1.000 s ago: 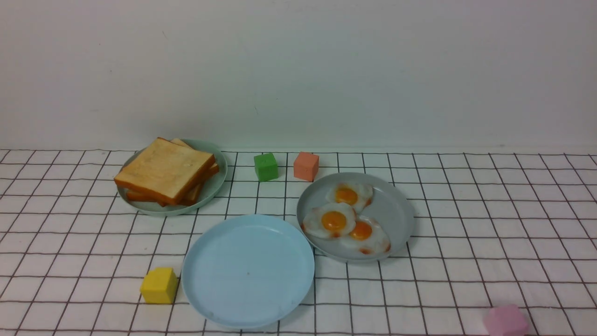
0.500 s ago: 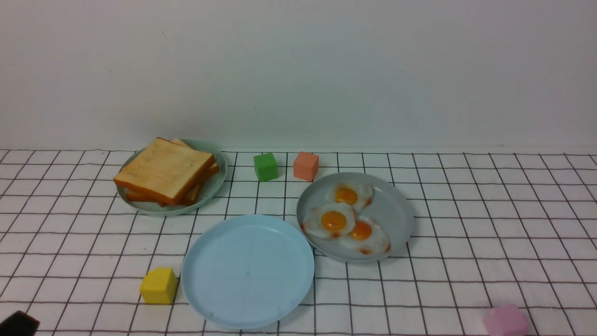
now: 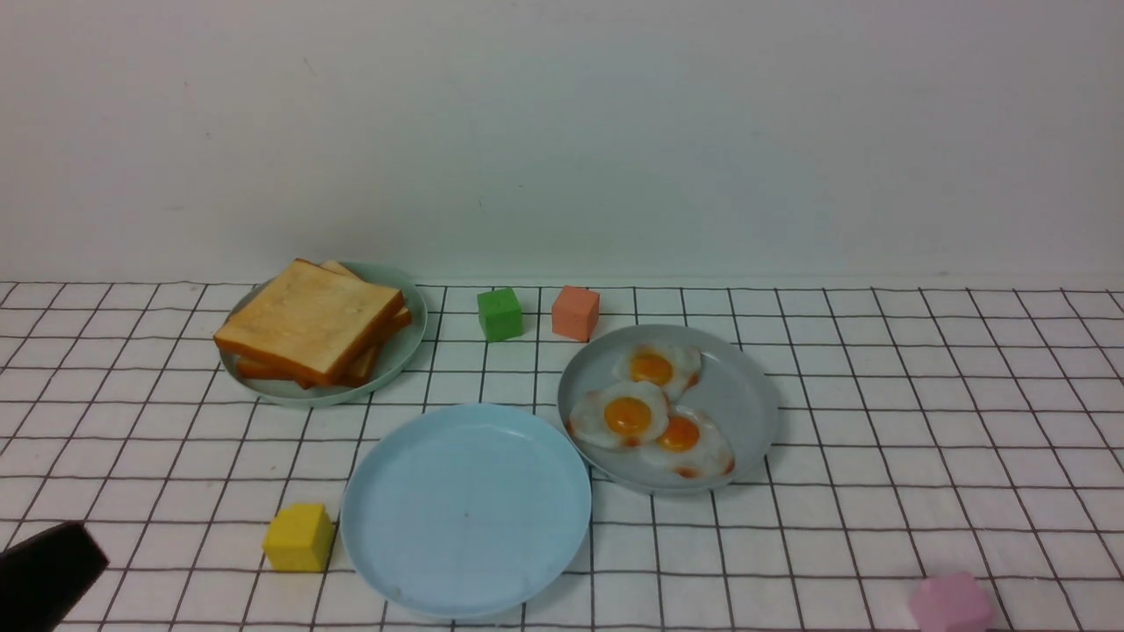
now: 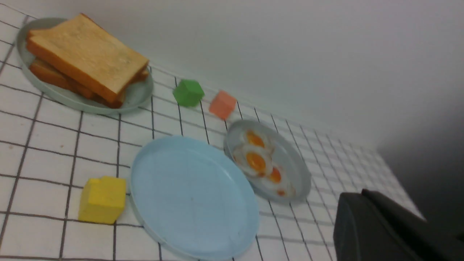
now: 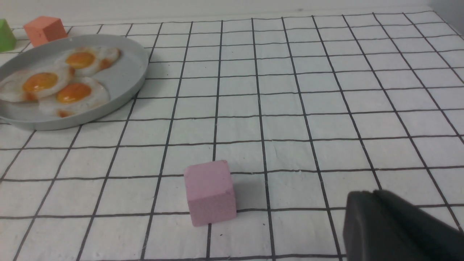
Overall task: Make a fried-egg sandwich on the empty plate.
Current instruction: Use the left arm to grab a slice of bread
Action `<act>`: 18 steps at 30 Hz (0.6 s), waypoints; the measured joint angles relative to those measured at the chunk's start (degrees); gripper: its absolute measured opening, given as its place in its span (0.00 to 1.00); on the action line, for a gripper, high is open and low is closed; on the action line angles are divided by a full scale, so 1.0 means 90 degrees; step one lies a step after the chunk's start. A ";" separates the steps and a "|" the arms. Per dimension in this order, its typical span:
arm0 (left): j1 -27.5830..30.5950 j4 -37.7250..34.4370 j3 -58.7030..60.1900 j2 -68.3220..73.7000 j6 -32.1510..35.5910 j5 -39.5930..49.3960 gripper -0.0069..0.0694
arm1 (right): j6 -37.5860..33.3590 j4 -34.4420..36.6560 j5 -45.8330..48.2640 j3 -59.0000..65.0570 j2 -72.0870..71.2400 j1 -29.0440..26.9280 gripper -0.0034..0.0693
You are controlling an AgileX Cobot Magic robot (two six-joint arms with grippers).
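- Your left gripper (image 3: 48,570) shows in the front view as a dark shape at the near left corner of the checked cloth (image 3: 878,421). Only one dark finger shows in its wrist view, so you cannot tell how wide it stands.
- The sky-blue plate (image 3: 465,509) lies bare at near centre, to the right of that gripper and apart from it, with the yellow cube (image 3: 299,537) between them, just beside the plate's left rim.
- The toast slices (image 3: 307,320) sit stacked on the mint-green plate (image 3: 408,347), far left, well apart from the gripper.
- Three fried eggs (image 3: 628,414) overlap on the grey-blue plate (image 3: 742,395), whose rim nearly touches the sky-blue plate's right side.
- Your right gripper (image 5: 391,228) appears only in its own wrist view, one dark finger near the pink cube (image 5: 210,192); its opening cannot be judged.
- A green cube (image 3: 500,313) and an orange cube (image 3: 575,312) stand side by side near the wall.
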 joint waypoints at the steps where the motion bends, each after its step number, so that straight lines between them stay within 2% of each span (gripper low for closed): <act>1: -0.0135 0.0083 -0.0183 0.0295 0.0077 0.0131 0.08 | 0.0000 0.0000 0.0000 0.0000 0.0000 0.0000 0.10; 3: -0.0521 0.0388 -0.0634 0.0820 0.0151 0.0428 0.08 | 0.0000 0.0000 0.0000 0.0000 0.0000 0.0000 0.10; 6: -0.0974 0.1265 -0.1301 0.1805 0.0058 0.1018 0.08 | 0.0000 0.0000 0.0000 0.0000 0.0000 0.0000 0.10; 7: -0.0974 0.1265 -0.1301 0.1874 0.0041 0.1055 0.08 | 0.0000 0.0000 0.0000 0.0000 0.0000 0.0000 0.10; 10: -0.1220 0.2018 -0.1935 0.2956 -0.0328 0.1548 0.08 | 0.0000 0.0000 0.0000 0.0000 0.0000 0.0000 0.10; 16: -0.1368 0.2178 -0.2256 0.3720 -0.0446 0.1549 0.08 | 0.0049 0.0081 -0.0168 0.0015 0.0000 0.0000 0.10; 18: -0.1376 0.2226 -0.2256 0.3812 -0.0459 0.1556 0.08 | 0.0501 0.0717 -0.0550 0.0054 0.0000 0.0000 0.10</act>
